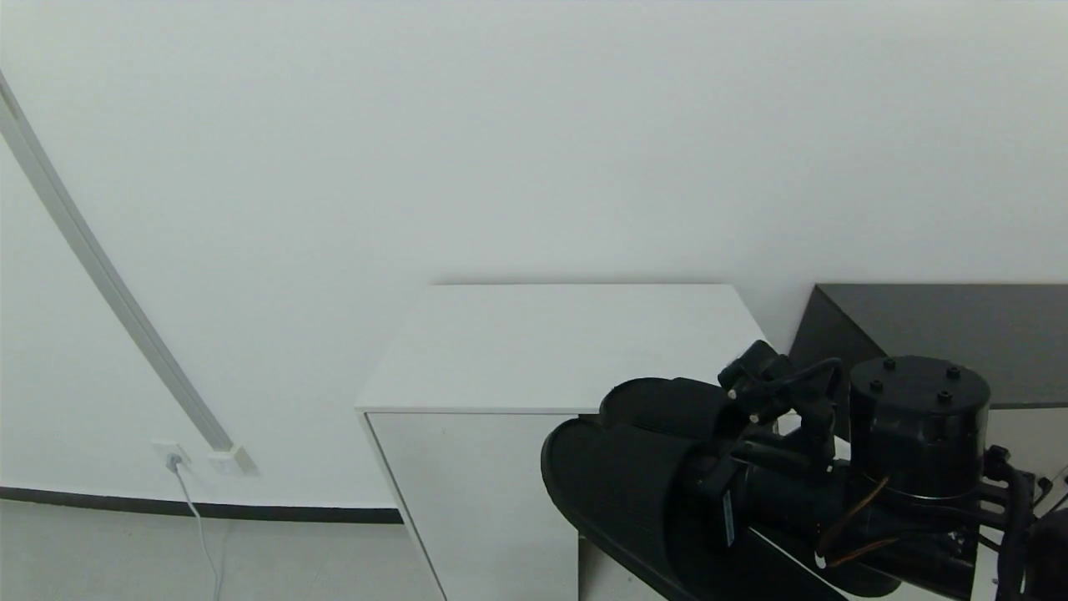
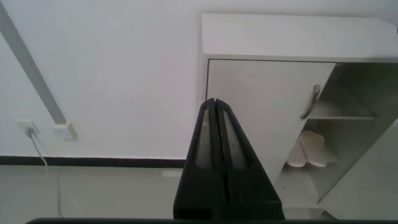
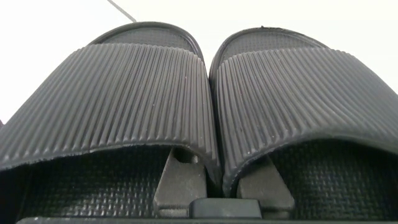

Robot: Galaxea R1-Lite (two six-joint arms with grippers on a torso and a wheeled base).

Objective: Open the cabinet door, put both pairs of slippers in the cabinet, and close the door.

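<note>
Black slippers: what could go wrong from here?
The right gripper pinches the black slippers only by their touching inner sides, so one might slip out. They hang near the cabinet top and could catch its edge going in. White slippers already sit on one shelf; the pair might knock them.

Ribbed black slippers (image 1: 642, 467) contrast with the white cabinet (image 1: 551, 342) and white slippers (image 2: 311, 149).

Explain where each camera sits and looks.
Head view: on the head, facing forward-down at the cabinet; right arm with black slippers shows.
Left wrist view: on the left wrist, looking past its shut left tool at the open cabinet, white slippers inside.
Right wrist view: on the right wrist, close on the black slippers around the right tool.
Shared: head and left wrist both see the cabinet.
</note>
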